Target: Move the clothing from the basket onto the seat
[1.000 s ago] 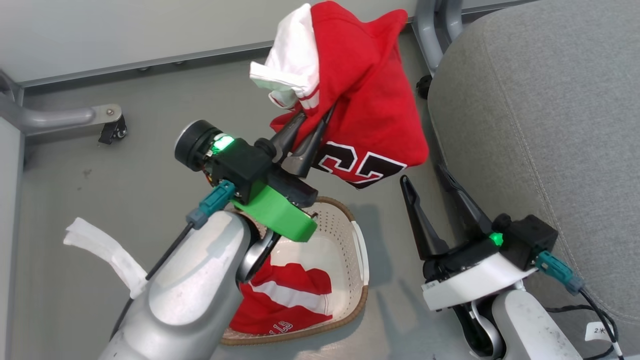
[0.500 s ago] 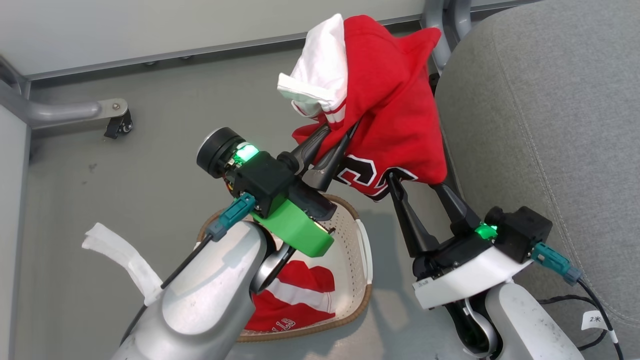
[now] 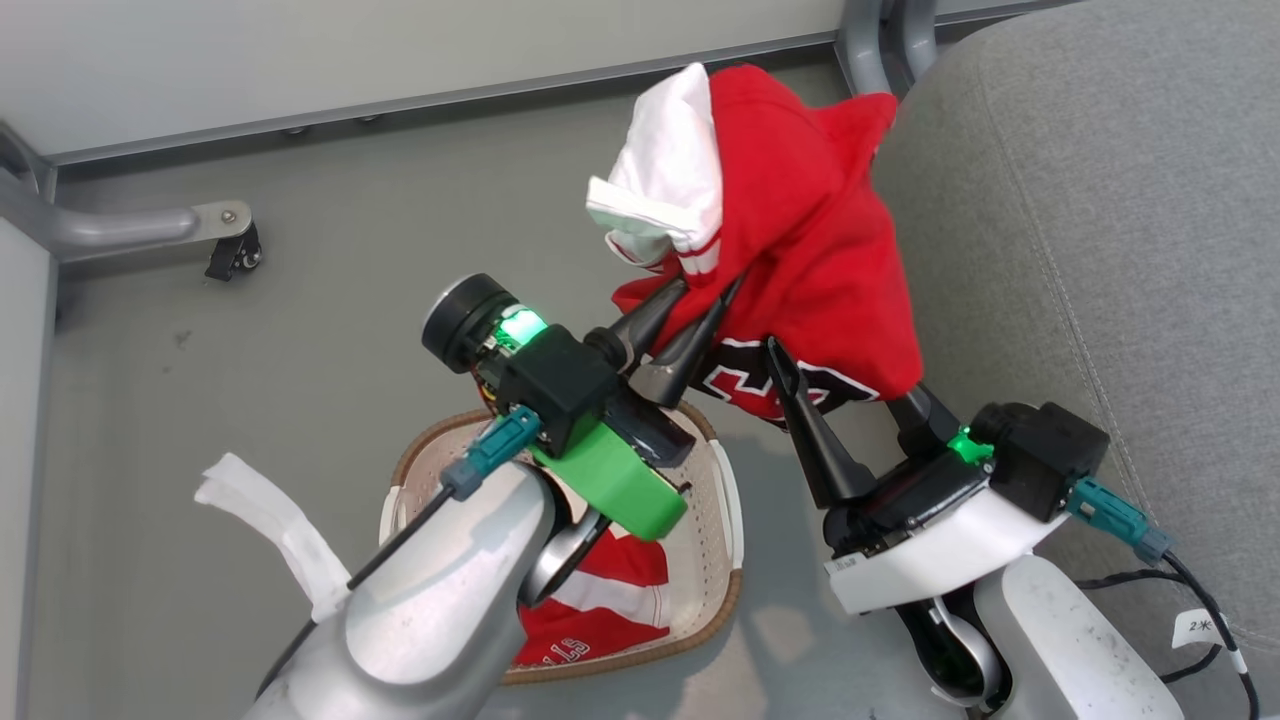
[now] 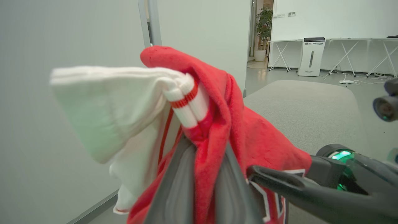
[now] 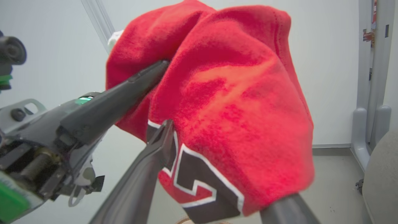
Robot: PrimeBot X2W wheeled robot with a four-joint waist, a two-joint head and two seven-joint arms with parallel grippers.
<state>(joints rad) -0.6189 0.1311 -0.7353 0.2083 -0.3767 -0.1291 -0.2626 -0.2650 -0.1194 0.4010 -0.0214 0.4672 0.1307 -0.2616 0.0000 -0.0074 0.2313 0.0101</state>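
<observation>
**Red jersey held aloft between basket and seat**

The left end effector (image 3: 705, 300) is shown clamped tight on a fold of the red fabric jersey (image 3: 800, 240), which has white sleeve trim and a black-and-white number. The jersey is held clear of the grey floor (image 3: 250, 350), above and beyond the basket. In the head view its far side overlaps the rounded edge of the large grey fabric-upholstered seat (image 3: 1100, 250). The right end effector (image 3: 840, 380) is seen spread wide, with its two dark fingers set astride the jersey's hanging lower part. One finger (image 5: 149, 168) lies against the number, and the tip of the other is covered by the hem. The red striped garment (image 3: 600, 600), banded broadly in white, lies in the cream-white perforated plastic basket (image 3: 712, 540) with a brown woven-look rim. The basket stands on the floor near the seat, and its contents are partly hidden by the pale left forearm.
</observation>
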